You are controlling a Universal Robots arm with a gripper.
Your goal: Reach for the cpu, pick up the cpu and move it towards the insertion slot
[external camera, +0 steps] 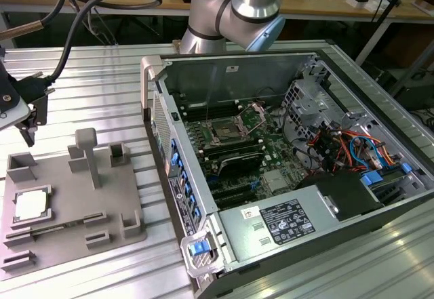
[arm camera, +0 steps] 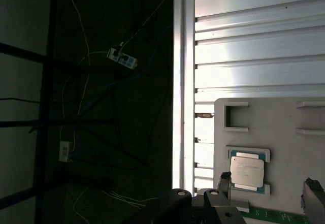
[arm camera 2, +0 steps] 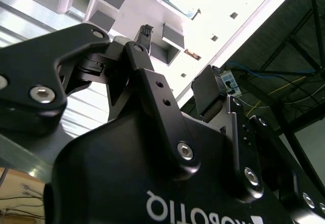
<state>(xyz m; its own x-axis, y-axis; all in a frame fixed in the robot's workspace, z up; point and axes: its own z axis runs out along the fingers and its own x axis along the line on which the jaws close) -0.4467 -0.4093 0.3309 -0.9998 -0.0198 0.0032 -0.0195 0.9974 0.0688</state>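
Observation:
The cpu (external camera: 32, 205) is a flat silvery square lying in a recess of the grey fixture plate (external camera: 74, 234) at the exterior view's left. My gripper (external camera: 34, 119) hangs in the air above the far end of that plate, well above the cpu and apart from it. In the first wrist view the cpu (arm camera: 247, 170) lies between my two dark fingertips (arm camera: 224, 182), which stand wide apart, so the gripper (arm camera: 268, 192) is open and holds nothing. The insertion slot (external camera: 224, 133) is a silver-framed socket on the board inside the open computer case, towards the exterior view's right.
The grey fixture plate carries upright posts (external camera: 87, 155) and small blocks near the cpu. The computer case (external camera: 169, 177) has a tall side wall between plate and socket. Cables (external camera: 339, 146) and a power supply (external camera: 285, 221) fill its right part. The arm's base (external camera: 230, 14) stands behind.

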